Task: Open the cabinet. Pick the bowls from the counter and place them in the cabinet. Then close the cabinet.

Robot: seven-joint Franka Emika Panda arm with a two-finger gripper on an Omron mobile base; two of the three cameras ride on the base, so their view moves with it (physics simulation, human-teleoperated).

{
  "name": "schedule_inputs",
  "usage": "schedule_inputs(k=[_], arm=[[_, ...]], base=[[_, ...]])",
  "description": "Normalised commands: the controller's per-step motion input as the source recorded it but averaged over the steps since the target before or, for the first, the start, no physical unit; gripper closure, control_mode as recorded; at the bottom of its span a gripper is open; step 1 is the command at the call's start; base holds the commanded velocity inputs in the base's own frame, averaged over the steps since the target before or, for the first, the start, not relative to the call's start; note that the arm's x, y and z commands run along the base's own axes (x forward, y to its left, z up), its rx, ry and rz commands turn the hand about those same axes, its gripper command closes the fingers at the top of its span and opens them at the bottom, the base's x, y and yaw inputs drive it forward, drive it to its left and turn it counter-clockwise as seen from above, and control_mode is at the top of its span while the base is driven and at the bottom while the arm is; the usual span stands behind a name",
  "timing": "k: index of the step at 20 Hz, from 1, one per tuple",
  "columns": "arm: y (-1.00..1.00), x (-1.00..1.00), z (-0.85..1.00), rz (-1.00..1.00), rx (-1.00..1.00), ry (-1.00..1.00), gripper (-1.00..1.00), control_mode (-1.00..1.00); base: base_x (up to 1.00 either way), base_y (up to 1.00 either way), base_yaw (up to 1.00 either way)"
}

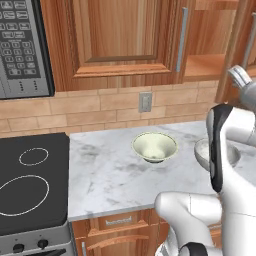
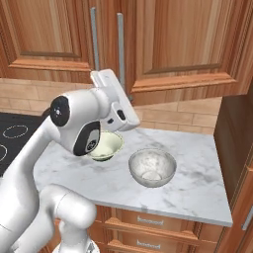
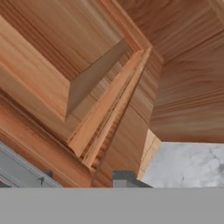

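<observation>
The arm (image 1: 220,150) hides part of the grey-white bowl (image 1: 202,152); gripper jaws unreadable.

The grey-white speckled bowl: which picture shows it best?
The right base view: the round grey-white speckled bowl sits whole and unblocked on the white marble counter. In the left base view the white arm covers much of it. The hand view faces wooden cabinet panels.
</observation>
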Motion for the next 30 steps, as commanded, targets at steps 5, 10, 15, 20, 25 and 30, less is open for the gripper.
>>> schedule_inputs(k=[5, 10, 15, 20, 25, 30], arm=[[-1.0, -1.0, 0.0, 0.0, 0.33, -0.11, 1.0, -1.0], [-1.0, -0.97, 0.0, -0.01, 0.26, -0.01, 1.0, -1.0], [-0.57, -1.0, 0.0, -0.05, 0.09, -0.02, 1.0, -1.0], [0.17, -1.0, 0.0, -0.06, -0.04, -0.17, 1.0, -1.0], [1.0, -1.0, -0.13, -0.04, -0.37, -0.5, 1.0, -1.0], [1.0, -1.0, -0.05, -0.07, -0.32, -0.52, 1.0, -1.0]], base=[[0.0, 0.0, 0.0], [0.0, 0.0, 0.0], [0.0, 0.0, 0.0], [0.0, 0.0, 0.0], [0.0, 0.0, 0.0], [0.0, 0.0, 0.0]])
